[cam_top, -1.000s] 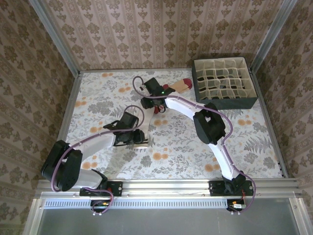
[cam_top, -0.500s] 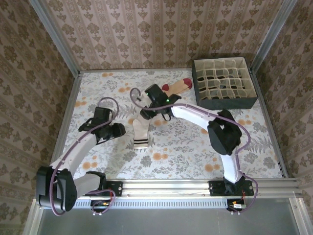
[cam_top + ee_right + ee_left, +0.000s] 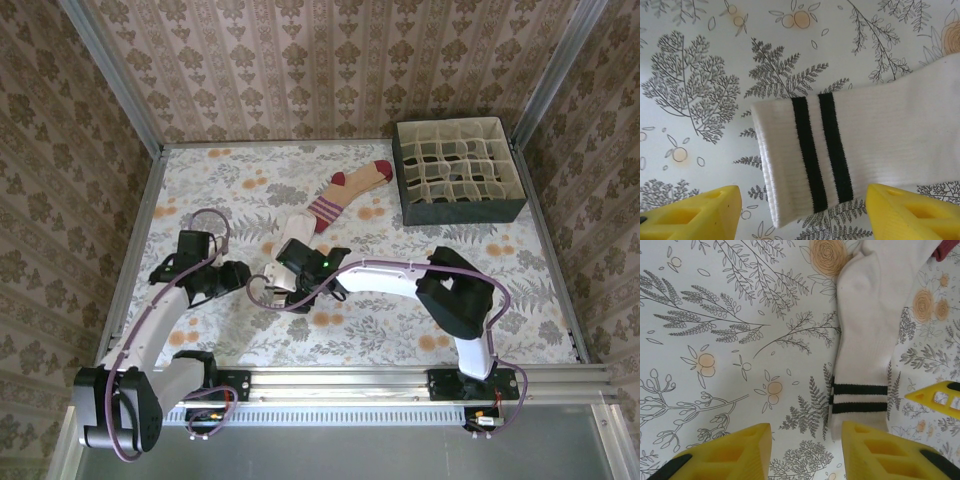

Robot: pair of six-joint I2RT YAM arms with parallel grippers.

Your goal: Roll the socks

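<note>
A: State left jaws.
B: Released, nothing between fingers (image 3: 740, 450). Held low over bare bench (image 3: 400, 320), toward left edge, just beside cuff of white sock (image 3: 295, 232). From left wrist, one finger of right jaws in sight across that cuff.
A: State right jaws.
B: Released too, spread wide. Held over the same cuff, two dark stripes between fingers (image 3: 695, 215). Contact with fabric: not determinable.
A: Locate white sock.
B: Laid flat near bench centre, cuff toward near edge, toe toward far edge. Partly covered by right arm (image 3: 400, 275) when viewed from above.
A: Locate tan sock (image 3: 345, 190).
B: Laid flat behind white sock, nearer far edge. Maroon toe aimed at far right corner, striped cuff next to white toe. Touching or apart: not determinable.
A: List remaining items.
B: Compartmented box (image 3: 465, 212) at far right corner, near maroon toe, apart from it.
</note>
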